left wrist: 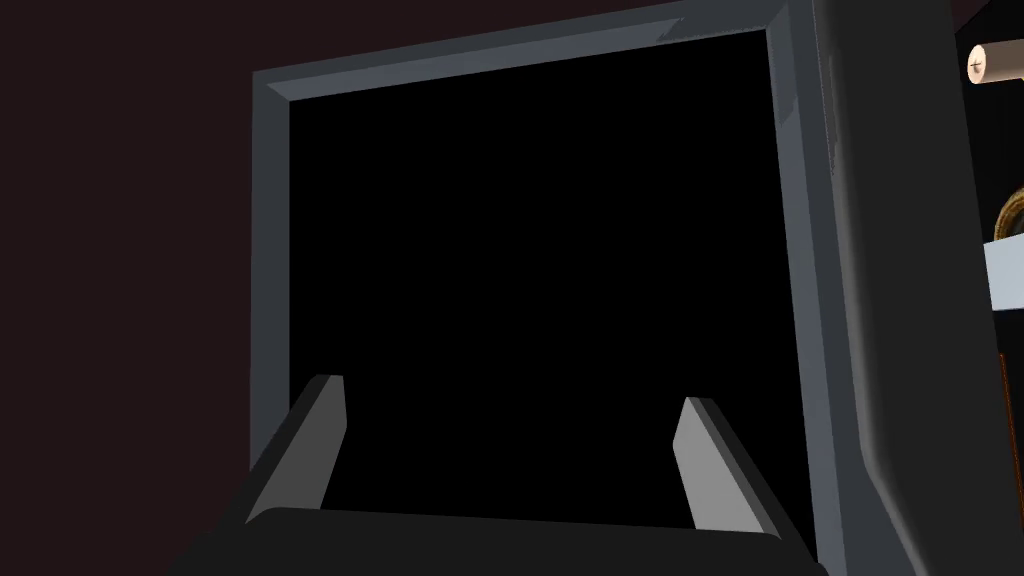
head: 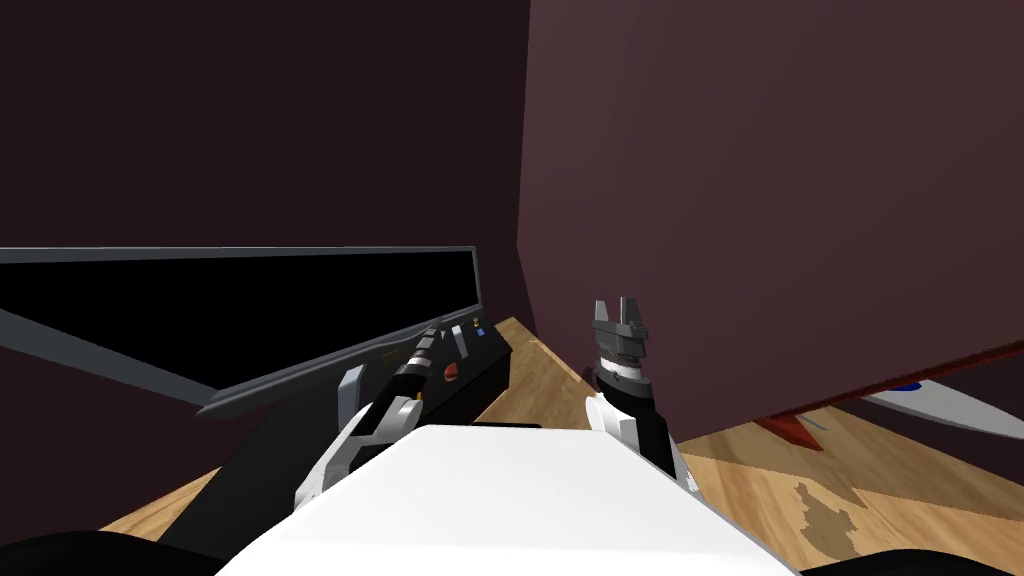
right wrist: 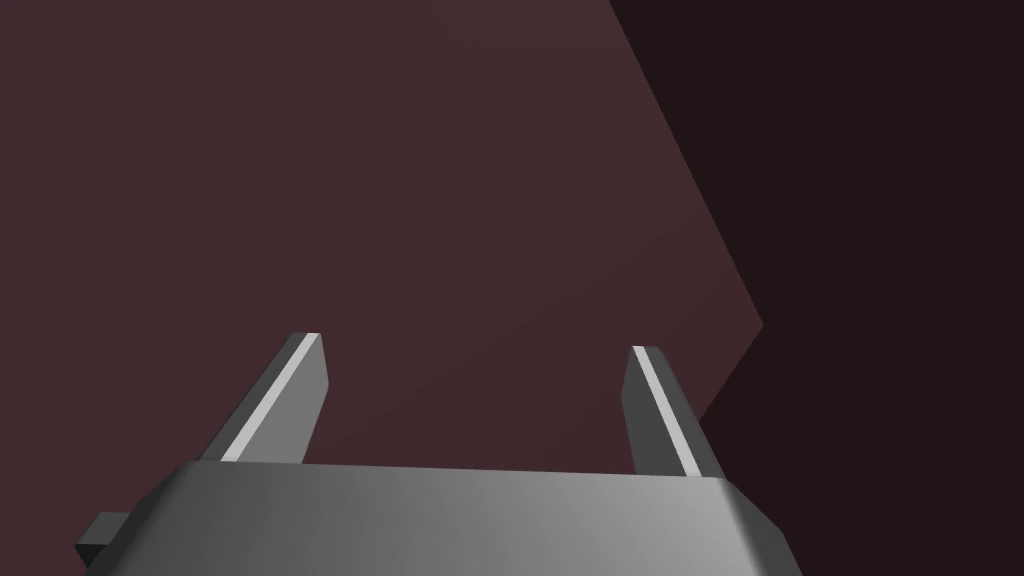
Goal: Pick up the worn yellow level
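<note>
My left arm reaches forward at the left of the head view, its gripper (head: pixel 432 338) against a dark console (head: pixel 470 372) with small coloured buttons. In the left wrist view that gripper (left wrist: pixel 510 392) is open with nothing between its fingers, facing a grey-framed panel (left wrist: pixel 800 250) around a black area. My right gripper (head: pixel 620 310) is raised in front of a dark maroon wall (head: pixel 760 200). The right wrist view has it (right wrist: pixel 476 344) open and empty, facing that same wall.
The grey-framed black panel (head: pixel 340 365) slants across the left above the console. Wooden floor (head: pixel 530 385) runs between console and wall. A red-and-white object (head: pixel 930 400) lies low at the right. Small white and brown items (left wrist: pixel 1003 270) sit beside the frame.
</note>
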